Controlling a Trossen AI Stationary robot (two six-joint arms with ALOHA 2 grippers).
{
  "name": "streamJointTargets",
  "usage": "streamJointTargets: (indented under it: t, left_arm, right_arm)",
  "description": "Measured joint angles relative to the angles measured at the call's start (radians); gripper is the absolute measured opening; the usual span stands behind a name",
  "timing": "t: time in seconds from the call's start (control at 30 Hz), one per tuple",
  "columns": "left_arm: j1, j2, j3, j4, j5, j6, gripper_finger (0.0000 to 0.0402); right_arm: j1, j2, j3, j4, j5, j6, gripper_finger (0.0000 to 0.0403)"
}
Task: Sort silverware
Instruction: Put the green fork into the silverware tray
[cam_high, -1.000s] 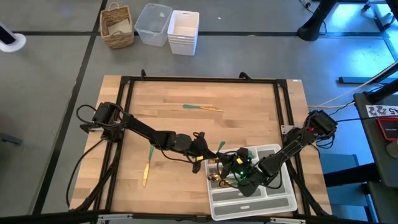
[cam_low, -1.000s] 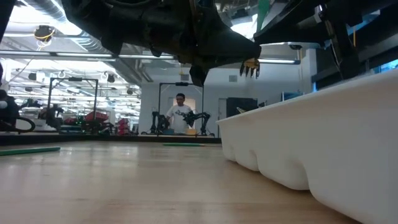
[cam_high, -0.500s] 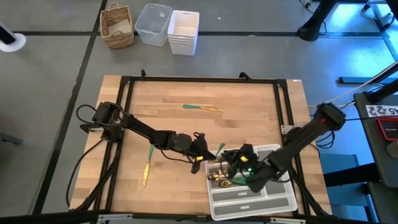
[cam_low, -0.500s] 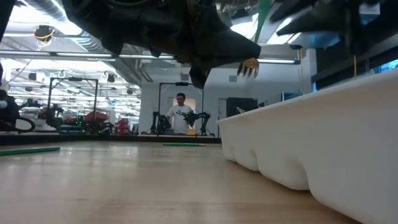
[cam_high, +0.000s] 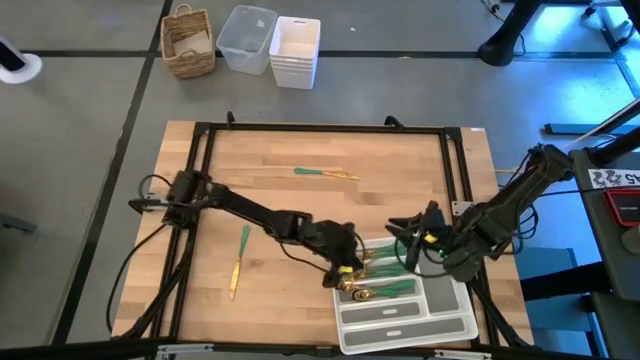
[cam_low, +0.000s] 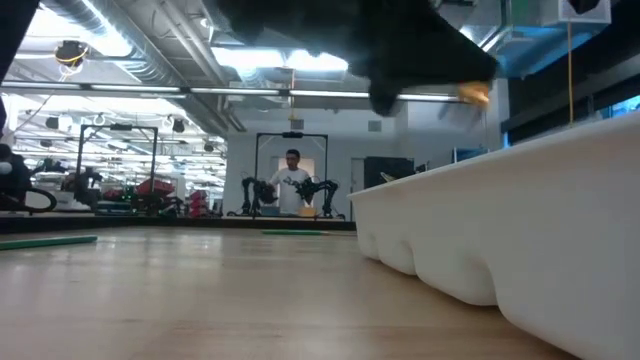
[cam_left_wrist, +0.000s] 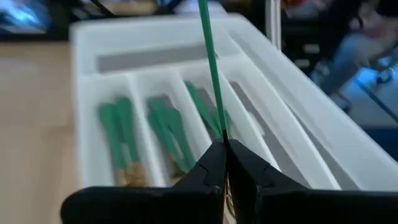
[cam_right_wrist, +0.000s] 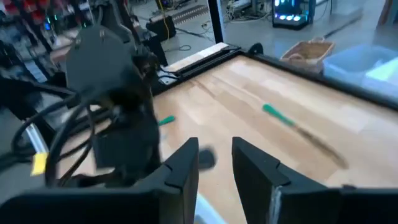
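Left of the white tray, two green-handled pieces lie on the worktop. My left end effector grasps one piece over the tray's slots, which hold green-handled silverware. My right end effector, released, hovers by the tray's far corner.

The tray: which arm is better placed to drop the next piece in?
The left gripper: it is over the tray, shut on a green-handled piece. The right gripper holds nothing.

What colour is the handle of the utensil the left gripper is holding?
Green; the handle shows best in the left wrist view, pinched in the left gripper.
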Motion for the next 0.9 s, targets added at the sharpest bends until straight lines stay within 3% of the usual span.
streamJointTargets:
  t: [0.1,0.33,0.9]
  left_arm:
    - [0.001,0.087,0.087,-0.064,0.057,0.017,0.0]
    - [0.021,0.215,0.215,-0.113,0.069,0.063,0.0]
    - [0.068,0.234,0.231,-0.264,0.11,0.104,0.0]
  right_arm:
    - [0.0,-0.048,0.0,-0.051,-0.003,-0.081,0.0098]
    - [0.0,-0.103,0.0,-0.124,-0.018,-0.15,0.0098]
    - [0.0,-0.1,0.0,-0.219,-0.081,-0.139,0.0098]
